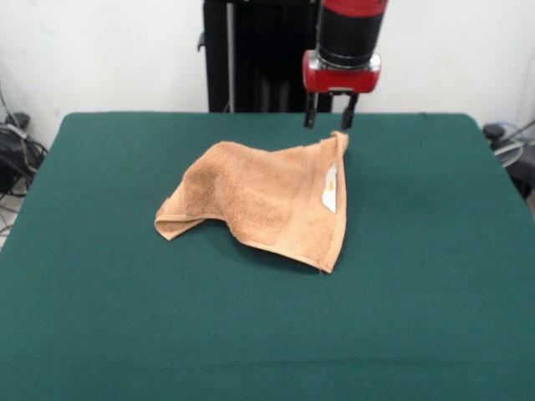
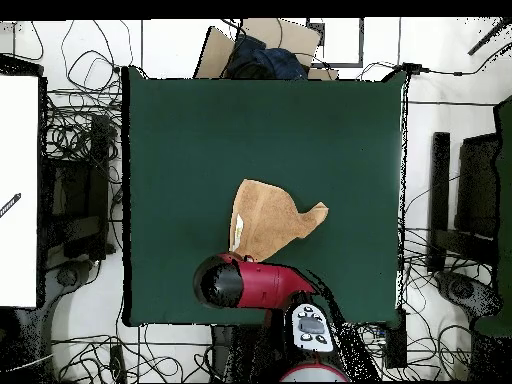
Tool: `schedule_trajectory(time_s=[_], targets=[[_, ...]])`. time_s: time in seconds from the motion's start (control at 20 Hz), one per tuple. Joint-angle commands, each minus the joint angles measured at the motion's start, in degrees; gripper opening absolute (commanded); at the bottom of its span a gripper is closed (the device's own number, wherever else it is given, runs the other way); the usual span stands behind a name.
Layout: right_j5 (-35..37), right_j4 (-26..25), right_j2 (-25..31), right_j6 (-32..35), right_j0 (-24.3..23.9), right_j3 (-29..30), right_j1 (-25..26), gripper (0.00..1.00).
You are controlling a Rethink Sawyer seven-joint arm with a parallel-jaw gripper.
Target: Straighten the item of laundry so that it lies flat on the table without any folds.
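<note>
The orange-tan towel (image 1: 263,200) lies crumpled near the middle of the green table (image 1: 125,326). One side is folded over, and its far right corner rises to a peak. A white label (image 1: 330,188) shows on its right side. My gripper (image 1: 330,121) hangs just above that raised corner with its two fingers apart; the corner's tip sits right below the finger on the right in the front view. I cannot tell whether it touches. In the overhead view the towel (image 2: 268,218) lies on the table (image 2: 200,130), and the red arm (image 2: 245,283) covers the gripper at the towel's lower left edge.
The black pedestal (image 1: 259,50) stands behind the table's far edge. Cables and dark gear (image 2: 75,190) lie on the floor on both sides. A cardboard box with dark cloth (image 2: 262,55) sits beyond the table's far side in the overhead view.
</note>
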Motion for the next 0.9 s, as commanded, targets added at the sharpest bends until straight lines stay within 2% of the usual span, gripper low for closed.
schedule_trajectory(time_s=[0.05, 0.9], targets=[[-3.1, -2.0, 0.0, 7.9, 1.0, -2.4, 1.2, 1.00], [-5.6, -2.2, -0.1, 8.2, 1.1, -2.7, 5.4, 1.00]])
